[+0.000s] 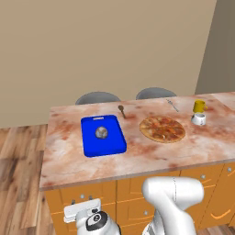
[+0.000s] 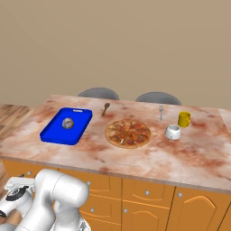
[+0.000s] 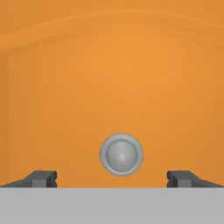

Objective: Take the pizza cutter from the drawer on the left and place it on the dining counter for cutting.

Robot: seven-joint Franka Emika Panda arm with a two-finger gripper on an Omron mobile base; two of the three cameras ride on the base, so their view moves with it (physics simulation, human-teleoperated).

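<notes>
The drawer (image 3: pixel 109 87) shows as a flat orange front, shut, with its round silver knob (image 3: pixel 121 154) close ahead of the hand. My gripper (image 3: pixel 112 179) is open, one dark fingertip (image 3: pixel 43 178) standing on each side of the knob and apart from it. From the base, the white hand (image 1: pixel 81 210) sits low against the leftmost drawer front (image 1: pixel 69 195) under the dining counter (image 1: pixel 69 160), and is also at the lower left (image 2: pixel 16 189). The pizza cutter is hidden.
On the marbled counter (image 2: pixel 189 158) lie a blue tray with a grey ball, a pizza (image 1: pixel 162 129), a wooden spoon (image 1: pixel 121 110), a thin silver utensil (image 1: pixel 172 105), a yellow mug (image 1: pixel 198 106) and a white cup (image 1: pixel 198 119). Two grey stools (image 1: pixel 97 97) stand behind.
</notes>
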